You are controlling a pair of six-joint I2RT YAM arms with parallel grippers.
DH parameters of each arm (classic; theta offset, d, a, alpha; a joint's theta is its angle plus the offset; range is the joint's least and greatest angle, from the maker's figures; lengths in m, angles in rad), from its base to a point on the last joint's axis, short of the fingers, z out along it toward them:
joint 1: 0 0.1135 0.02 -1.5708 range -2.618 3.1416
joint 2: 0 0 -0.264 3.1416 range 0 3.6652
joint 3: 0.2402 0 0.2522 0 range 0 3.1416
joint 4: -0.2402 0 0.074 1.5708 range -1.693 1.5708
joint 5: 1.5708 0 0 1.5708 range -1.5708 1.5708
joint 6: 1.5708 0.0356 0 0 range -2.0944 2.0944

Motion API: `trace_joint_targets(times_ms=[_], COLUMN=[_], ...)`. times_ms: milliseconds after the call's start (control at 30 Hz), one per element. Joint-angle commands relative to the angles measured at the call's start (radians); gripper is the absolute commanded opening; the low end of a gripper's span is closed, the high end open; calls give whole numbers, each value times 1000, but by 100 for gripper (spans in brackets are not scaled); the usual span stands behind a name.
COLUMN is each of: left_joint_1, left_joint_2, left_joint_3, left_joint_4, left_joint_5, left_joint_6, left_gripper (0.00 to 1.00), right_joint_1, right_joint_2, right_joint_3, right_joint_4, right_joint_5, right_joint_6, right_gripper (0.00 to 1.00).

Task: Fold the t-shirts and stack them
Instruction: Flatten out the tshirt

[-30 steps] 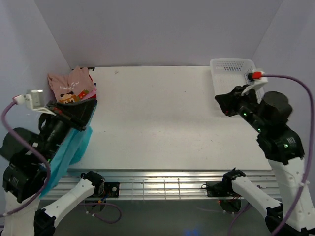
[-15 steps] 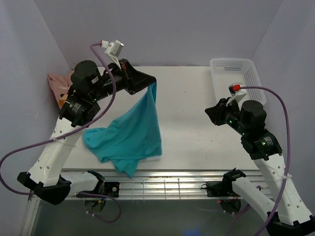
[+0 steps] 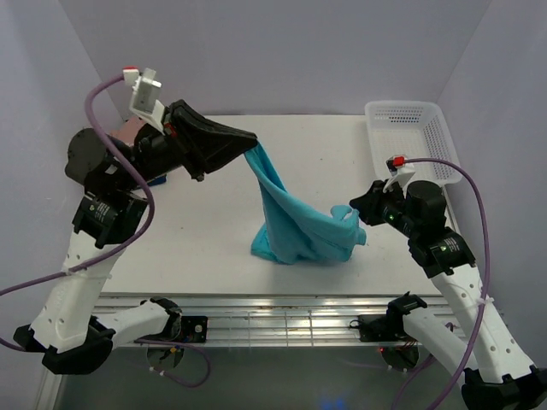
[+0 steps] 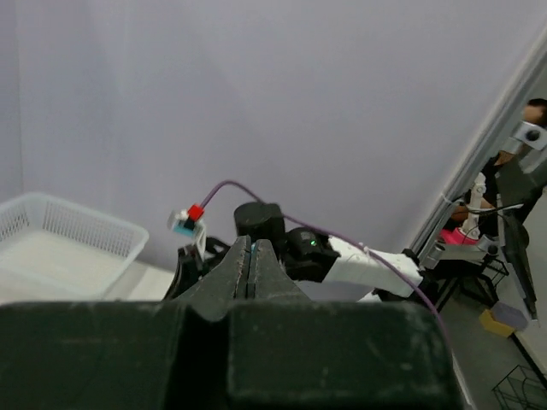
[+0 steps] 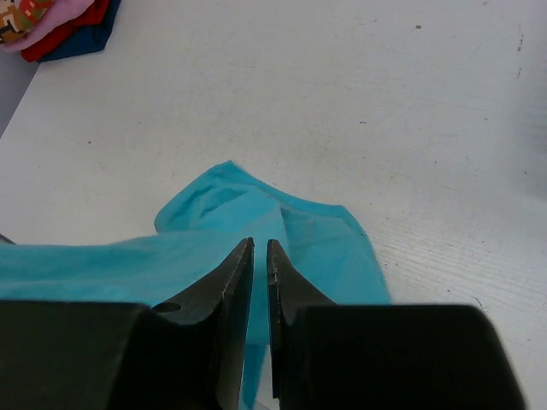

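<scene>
The teal t-shirt (image 3: 299, 226) hangs from my left gripper (image 3: 250, 147), which is raised over the table's middle and shut on one edge of it. The shirt's lower part lies bunched on the table. In the left wrist view the jaws (image 4: 249, 249) are pressed together with a sliver of teal between them. My right gripper (image 3: 359, 208) is at the shirt's right end; its jaws (image 5: 260, 244) are almost together, just above the teal cloth (image 5: 325, 248), with nothing seen between them. The folded pink, red and dark blue shirts (image 5: 51, 21) lie at the far left, mostly hidden behind the left arm in the top view.
A white mesh basket (image 3: 410, 137) stands at the back right corner and also shows in the left wrist view (image 4: 60, 248). Grey walls close in the table on three sides. The table's front edge (image 3: 282, 295) runs just in front of the shirt.
My left arm has swung the teal shirt from the left front to the table's middle, stretching it up. The shirt's right end now reaches my right gripper, which has moved down.
</scene>
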Motion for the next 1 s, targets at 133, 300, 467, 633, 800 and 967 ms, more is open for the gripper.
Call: trace_joint_targets(times_ms=[133,300,467,633,800,967], left_joint_1=[-2,0,0,0,0,0], left_joint_2=[-179,-390,-481,-466,-464,-483], left_joint_3=[-396,-592,-620,-658,-687,-688], left_joint_4=[-306,-487,-633,-659,-655,-653], left_joint_5=[-325,-725,-870,-849,-839,-839], left_joint_6=[93,72,44,37,32,43], left_gripper=[0,0,0,0,0,0], right_joint_1=[-3,-2,3,78,124,132], right_joint_2=[-8,27,79,180,327,372], right_joint_3=[-39,-94,-125,-136,-148,-175], right_joint_4=[52,82,103,37,-47,-81], right_joint_5=[-15,-35,-40,130,299,388], right_joint_6=[5,5,20,39,77,125], right_gripper=[18,18,32,53,58,59])
